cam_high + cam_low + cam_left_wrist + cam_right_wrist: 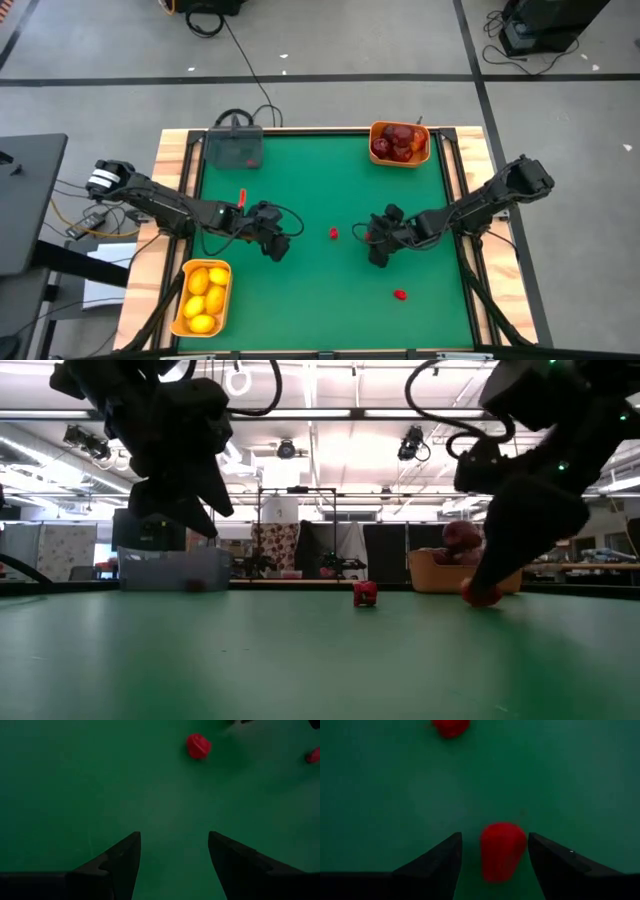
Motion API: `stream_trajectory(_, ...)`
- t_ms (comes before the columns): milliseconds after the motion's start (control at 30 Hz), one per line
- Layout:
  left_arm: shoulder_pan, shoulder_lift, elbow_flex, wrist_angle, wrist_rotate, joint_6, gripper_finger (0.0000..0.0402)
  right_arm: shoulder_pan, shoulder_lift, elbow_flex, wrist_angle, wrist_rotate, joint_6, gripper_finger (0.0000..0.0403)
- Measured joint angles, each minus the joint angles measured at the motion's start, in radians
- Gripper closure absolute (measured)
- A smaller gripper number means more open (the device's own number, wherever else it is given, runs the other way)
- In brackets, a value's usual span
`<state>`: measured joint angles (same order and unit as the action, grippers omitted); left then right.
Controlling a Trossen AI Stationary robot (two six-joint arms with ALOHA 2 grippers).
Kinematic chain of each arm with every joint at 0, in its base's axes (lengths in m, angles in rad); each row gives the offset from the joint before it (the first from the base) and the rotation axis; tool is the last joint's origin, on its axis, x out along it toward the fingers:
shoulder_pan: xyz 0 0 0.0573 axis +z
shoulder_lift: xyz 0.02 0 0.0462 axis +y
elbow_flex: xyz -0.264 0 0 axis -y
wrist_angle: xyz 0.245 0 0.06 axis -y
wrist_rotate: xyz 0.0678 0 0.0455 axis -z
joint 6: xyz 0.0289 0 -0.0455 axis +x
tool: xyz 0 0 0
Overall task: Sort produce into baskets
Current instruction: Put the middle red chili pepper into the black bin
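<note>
The right gripper [375, 250] was down at the green table [320, 300], right of centre, its fingers [440, 865] spread with a small red piece [502, 851] lying between them — nearer one finger, though whether it was touched could not be told. In the low view that piece [480, 595] sat at the tip of the right gripper on the mat. A second red bit [334, 234] lay just beyond it toward the middle of the table, between the two grippers, and a third red bit [400, 295] rested nearer the front edge, apart from both arms. The left gripper [278, 245] hung left of centre, fingers [122, 865] parted and holding nothing, with bare mat beneath them. The orange bin with yellow fruits [203, 297] stood at the front left corner, the other orange bin [400, 144] — filled with dark red round fruits [395, 142] — at the back right, and the dark grey tray [233, 150] at the back left.
</note>
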<state>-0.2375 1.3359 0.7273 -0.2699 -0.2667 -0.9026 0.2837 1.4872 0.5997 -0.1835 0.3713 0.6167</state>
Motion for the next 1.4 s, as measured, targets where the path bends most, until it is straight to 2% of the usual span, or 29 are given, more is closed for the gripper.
stream_trajectory(133,0.001,0.001,0.000,0.011,0.002,0.004,0.0163,-0.033,0.000,-0.011,0.032,-0.040,-0.040,0.0167)
stream_trajectory(300,0.001,0.001,0.000,0.016,0.003,-0.001,0.0163,-0.070,0.000,-0.035,0.040,-0.053,-0.014,0.0181)
stream_trajectory(400,0.001,0.001,0.000,0.023,0.004,-0.019,0.0163,-0.089,0.000,-0.056,0.045,-0.067,0.042,0.0216)
stream_trajectory(567,0.009,0.001,0.000,0.140,0.007,-0.064,0.0163,-0.117,-0.006,-0.078,0.067,-0.093,0.136,0.0305)
stream_trajectory(700,0.032,0.001,0.000,0.267,0.005,-0.051,0.0163,-0.130,-0.009,-0.078,0.251,-0.198,0.141,0.0350)
stream_trajectory(833,0.067,0.002,0.000,0.423,-0.002,-0.125,0.0163,-0.152,-0.016,-0.045,0.523,-0.242,0.121,0.0356)
stream_trajectory(1000,0.093,0.032,0.000,0.617,0.043,-0.072,0.0162,-0.180,-0.016,0.020,0.707,-0.242,0.122,0.0354)
stream_trajectory(1167,0.086,0.045,0.001,0.722,0.052,0.090,0.0162,-0.210,-0.017,0.091,0.736,-0.250,0.121,0.0354)
stream_trajectory(1400,0.085,0.059,0.000,0.772,0.051,0.055,0.0162,-0.217,-0.018,0.169,0.746,-0.283,-0.057,0.0354)
